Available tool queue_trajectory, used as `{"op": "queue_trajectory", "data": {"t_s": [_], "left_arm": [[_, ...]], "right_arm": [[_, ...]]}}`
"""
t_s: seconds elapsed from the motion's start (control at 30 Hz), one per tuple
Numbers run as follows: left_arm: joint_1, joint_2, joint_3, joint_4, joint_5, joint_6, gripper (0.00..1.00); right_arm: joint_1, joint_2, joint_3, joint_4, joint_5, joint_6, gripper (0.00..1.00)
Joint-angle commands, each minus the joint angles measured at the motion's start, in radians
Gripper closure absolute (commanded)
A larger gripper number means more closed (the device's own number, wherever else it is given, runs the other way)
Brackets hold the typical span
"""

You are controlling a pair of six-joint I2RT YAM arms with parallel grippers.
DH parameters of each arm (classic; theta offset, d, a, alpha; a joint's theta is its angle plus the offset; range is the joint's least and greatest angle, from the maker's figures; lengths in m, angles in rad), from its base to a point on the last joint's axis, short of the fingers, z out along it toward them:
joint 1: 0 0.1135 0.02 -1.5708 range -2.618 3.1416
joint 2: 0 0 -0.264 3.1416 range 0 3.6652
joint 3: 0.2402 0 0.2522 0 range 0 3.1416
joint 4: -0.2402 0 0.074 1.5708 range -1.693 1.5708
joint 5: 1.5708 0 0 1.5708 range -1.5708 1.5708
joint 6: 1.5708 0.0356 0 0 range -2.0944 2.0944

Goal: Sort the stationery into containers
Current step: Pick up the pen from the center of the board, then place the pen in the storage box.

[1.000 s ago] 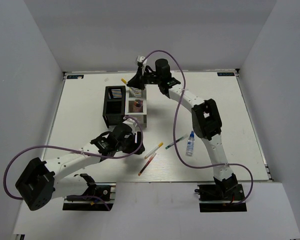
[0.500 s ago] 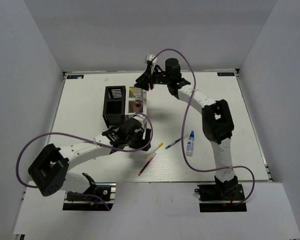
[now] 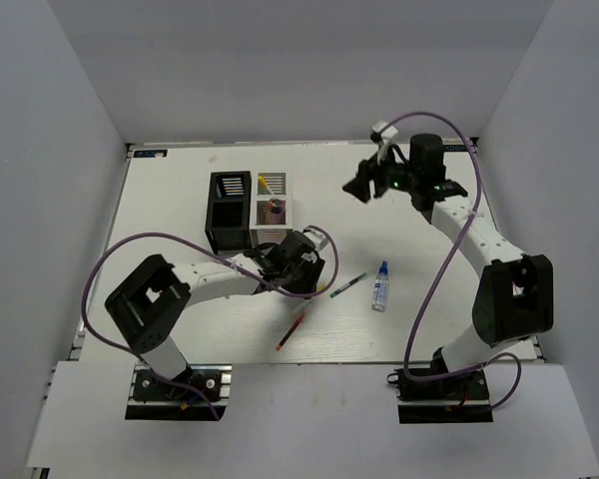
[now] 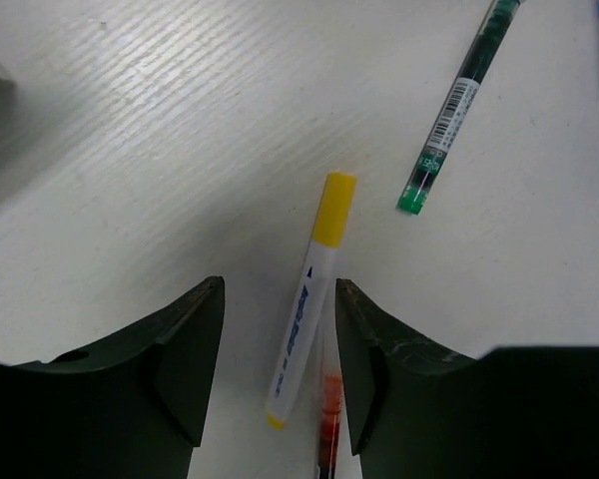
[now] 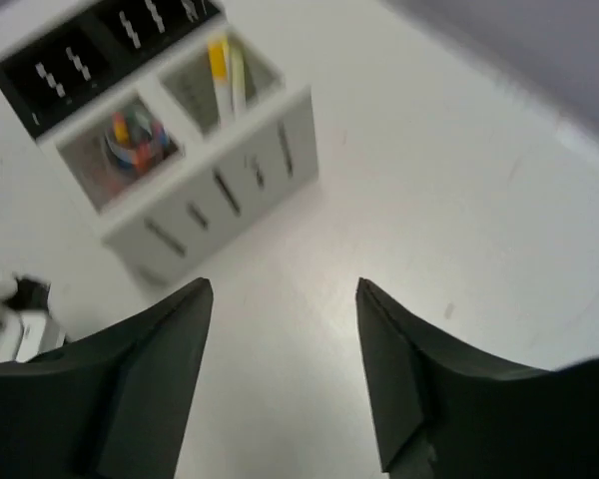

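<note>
Top external: left end effector [image 3: 309,271] sits low over the surface [image 3: 170,215], just in front of the white-grey organiser [image 3: 272,225]. The black organiser [image 3: 230,212] sits against that organiser's left side. A yellow pen [image 3: 265,184] is in the white-grey organiser's far compartment, a pink cylinder [image 3: 275,209] in the next one nearer. Green pen [image 3: 347,286], blue-capped bottle [image 3: 380,287] and red-orange pen [image 3: 292,331] lie loose on the surface. Right end effector [image 3: 364,188] is raised, well right of the organisers.

Left wrist: fingers spread wide, gripping nothing. A yellow-capped marker [image 4: 309,309] lies between them on the surface, its lower end just beside the red-orange pen. The green pen lies apart, upper right.

Right wrist: fingers spread wide, empty. Both organisers are at the upper left, image blurred.
</note>
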State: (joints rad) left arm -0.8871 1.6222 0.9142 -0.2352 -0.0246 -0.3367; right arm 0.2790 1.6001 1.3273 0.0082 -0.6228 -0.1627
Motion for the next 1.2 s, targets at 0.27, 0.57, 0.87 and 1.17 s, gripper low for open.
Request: {"op": "queue_trajectory", "data": {"t_s": [0.27,0.57,0.87,1.17], "left_arm": [[-0.052,0.120,0.112,0.001,0.038,0.065,0.40],[-0.090,0.205,0.134,-0.078,-0.064,0.074,0.63],[-0.099,0.147,0.228,-0.105,-0.165,0.064,0.83],[-0.066,0.079,0.476,-0.003,-0.333,0.120,0.99]], "right_arm": [[-0.115,-0.242,-0.419,-0.102,0.011,-0.006,0.43],[-0.147,-0.264,-0.430,-0.108,-0.038,0.022,0.43],[-0.156,-0.316,-0.499,-0.128,0.009,-0.014,0.10],[-0.170,-0.351,-0.560,-0.155,-0.047,-0.078,0.81]]}}
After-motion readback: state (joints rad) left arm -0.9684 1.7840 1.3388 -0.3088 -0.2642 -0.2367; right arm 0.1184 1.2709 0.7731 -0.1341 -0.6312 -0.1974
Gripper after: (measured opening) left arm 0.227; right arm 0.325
